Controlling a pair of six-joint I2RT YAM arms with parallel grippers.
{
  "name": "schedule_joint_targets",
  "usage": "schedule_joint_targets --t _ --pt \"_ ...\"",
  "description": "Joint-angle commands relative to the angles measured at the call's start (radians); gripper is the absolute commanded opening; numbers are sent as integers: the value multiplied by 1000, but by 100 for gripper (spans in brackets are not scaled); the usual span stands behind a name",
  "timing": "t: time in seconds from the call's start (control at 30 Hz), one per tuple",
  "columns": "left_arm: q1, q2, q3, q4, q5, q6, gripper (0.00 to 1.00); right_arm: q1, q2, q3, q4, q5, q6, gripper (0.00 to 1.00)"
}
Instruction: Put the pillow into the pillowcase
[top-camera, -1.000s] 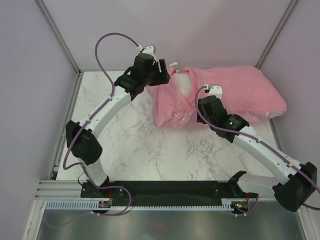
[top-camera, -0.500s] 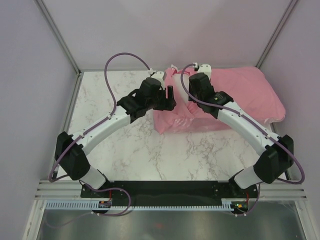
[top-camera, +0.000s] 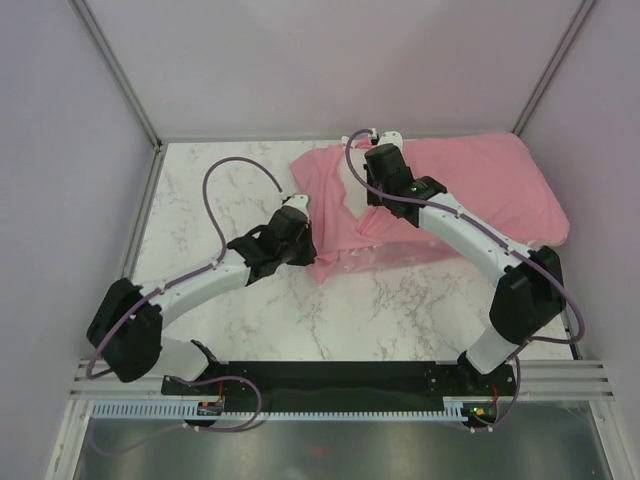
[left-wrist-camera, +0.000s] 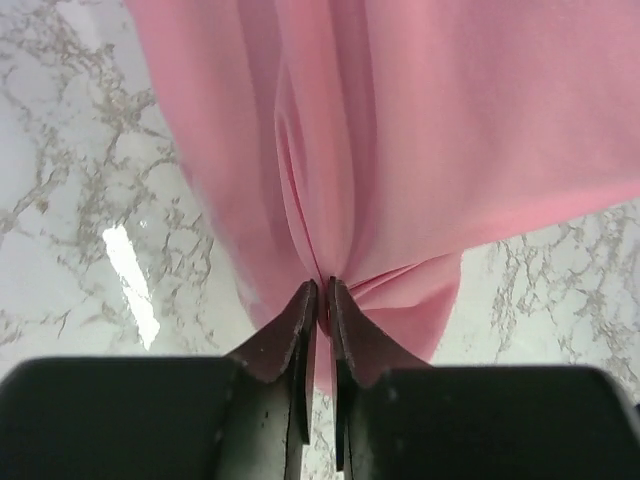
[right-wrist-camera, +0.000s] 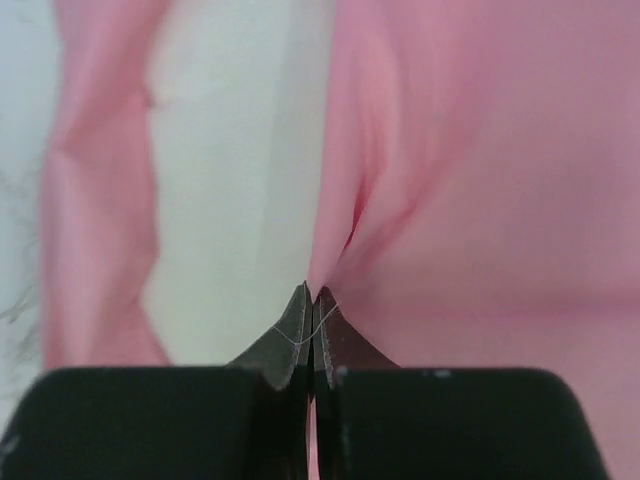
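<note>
The pink satin pillowcase (top-camera: 480, 190) lies across the back right of the marble table, bulging with the pillow inside. Only a sliver of the white pillow (top-camera: 349, 197) shows at the case's open left end. In the right wrist view the pillow (right-wrist-camera: 220, 180) sits left of the pink cloth (right-wrist-camera: 480, 200). My left gripper (top-camera: 312, 258) is shut on the near-left hem of the pillowcase (left-wrist-camera: 450, 130); its tips (left-wrist-camera: 321, 290) pinch a gathered fold. My right gripper (top-camera: 362, 205) is shut on the case's edge beside the opening, its tips (right-wrist-camera: 310, 292) closed on pink fabric.
The marble table (top-camera: 230, 190) is walled by grey panels on the left, back and right. Both arm bases stand on the black rail (top-camera: 340, 378) at the near edge. A purple cable (top-camera: 240, 170) loops above the left arm.
The left gripper has pulled back toward the near side and shut on the case's hem. The right gripper has swung left to the opening and shut on the fabric. The case's left end is spread wider.
</note>
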Motion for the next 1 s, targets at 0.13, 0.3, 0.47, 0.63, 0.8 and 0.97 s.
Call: schedule_joint_targets --t 0.13,0.3,0.47,0.63,0.8,0.97 --pt "8 -305 -152 17 -72 -25 2 163 -174 -36 89 -442 -28 0" --pt "16 -344 -190 17 -38 -41 2 174 -77 -65 30 -546 -43 8" --pt "69 -428 -225 -10 2 -57 2 144 -286 -217 1 -351 -4 80" --pt "235 -554 -218 -78 75 -51 2 27 -583 -378 -107 -79 117 86" --pt "558 -654 -254 -62 185 -178 2 -181 -762 -470 -215 -22 210 95" --pt "797 -672 -334 15 342 -248 2 -369 -804 -518 -220 -204 288 98"
